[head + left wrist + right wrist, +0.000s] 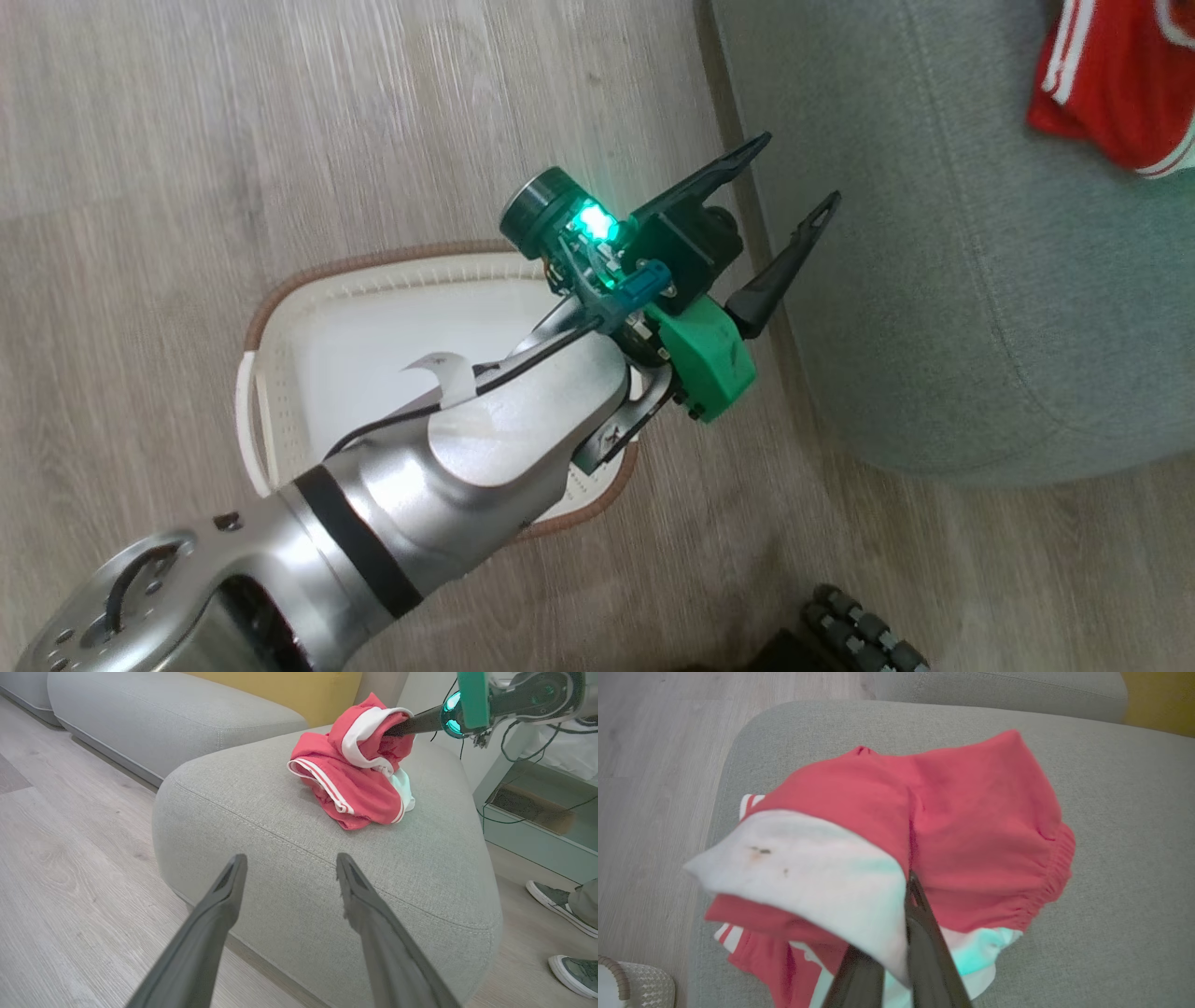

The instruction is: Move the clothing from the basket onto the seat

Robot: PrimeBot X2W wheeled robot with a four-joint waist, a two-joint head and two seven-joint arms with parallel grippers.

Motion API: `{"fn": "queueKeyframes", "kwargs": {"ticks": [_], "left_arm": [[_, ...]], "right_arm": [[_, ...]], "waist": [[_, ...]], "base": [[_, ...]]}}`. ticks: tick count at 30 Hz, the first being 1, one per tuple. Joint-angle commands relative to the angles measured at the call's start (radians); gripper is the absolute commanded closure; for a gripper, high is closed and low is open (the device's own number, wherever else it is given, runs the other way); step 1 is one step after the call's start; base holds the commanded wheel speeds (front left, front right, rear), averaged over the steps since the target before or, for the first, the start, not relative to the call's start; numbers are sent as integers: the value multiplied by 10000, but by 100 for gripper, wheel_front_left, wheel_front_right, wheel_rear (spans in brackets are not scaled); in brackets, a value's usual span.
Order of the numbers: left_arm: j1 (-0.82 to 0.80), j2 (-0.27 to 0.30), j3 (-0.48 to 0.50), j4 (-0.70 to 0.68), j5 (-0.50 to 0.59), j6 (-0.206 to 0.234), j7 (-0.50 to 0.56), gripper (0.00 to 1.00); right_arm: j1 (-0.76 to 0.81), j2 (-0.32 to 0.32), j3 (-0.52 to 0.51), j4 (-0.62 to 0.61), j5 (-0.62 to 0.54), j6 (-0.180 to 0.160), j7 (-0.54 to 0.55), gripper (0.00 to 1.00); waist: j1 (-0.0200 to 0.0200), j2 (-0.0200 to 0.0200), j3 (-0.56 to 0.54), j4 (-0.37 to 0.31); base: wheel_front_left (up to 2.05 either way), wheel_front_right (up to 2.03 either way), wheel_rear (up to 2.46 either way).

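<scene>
The right gripper is pinching the red clothing by its white band, 2 fingers clamped together, on the grey seat. The left gripper is hovering wide apart and empty at the seat's edge, beside the basket

Soft, even light is leaving only faint shadows. A green lamp is glowing brightly, and a green tint is showing on the clothing, which is blurring close up.

We read no lettering, number or brand anywhere — not on the soft red white-striped clothing, the cream-white perforated plastic basket or the grey-green upholstered seat.
</scene>
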Motion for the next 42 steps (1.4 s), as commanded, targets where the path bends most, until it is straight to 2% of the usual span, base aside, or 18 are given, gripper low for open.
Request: {"fn": "queueKeyframes", "kwargs": {"ticks": [1, 8, 12, 24, 37, 39, 42], "left_arm": [[-122, -110, 205, -234, -92, 35, -100, 0], [540, -103, 576, -66, -286, -124, -154, 0], [943, -11, 915, -207, -208, -214, -157, 0], [2696, 604, 2365, -1236, 244, -449, -159, 0], [4147, 1331, 3464, -2277, 516, -367, -160, 0], [4356, 1501, 3610, -2433, 519, -304, -160, 0], [4695, 1697, 3934, -2688, 475, -114, -160, 0]], "right_arm": [[47, -528, 250, 53, 164, -4, -73, 0], [-77, -604, 1714, -62, 610, -4, 331, 0], [-175, -653, 2185, -257, 659, -4, 393, 0], [-227, -1081, 2732, -1599, 967, -4, -1054, 0], [499, -1302, 2512, -2055, 1264, -4, -2301, 0], [741, -1332, 2302, -2197, 1236, -4, -2338, 0], [1234, -1349, 1423, -2435, 1154, -4, -2348, 0]], "waist": [[0, 0, -317, -26], [0, 0, -1633, -227], [0, 0, -2164, -323], [0, 0, -3964, -207], [0, 0, -5070, 763], [0, 0, -5175, 930], [0, 0, -5303, 1156]], "base": [[0, 0, 0], [0, 0, 0], [0, 0, 0], [0, 0, 0], [0, 0, 0], [0, 0, 0], [0, 0, 0]]}}
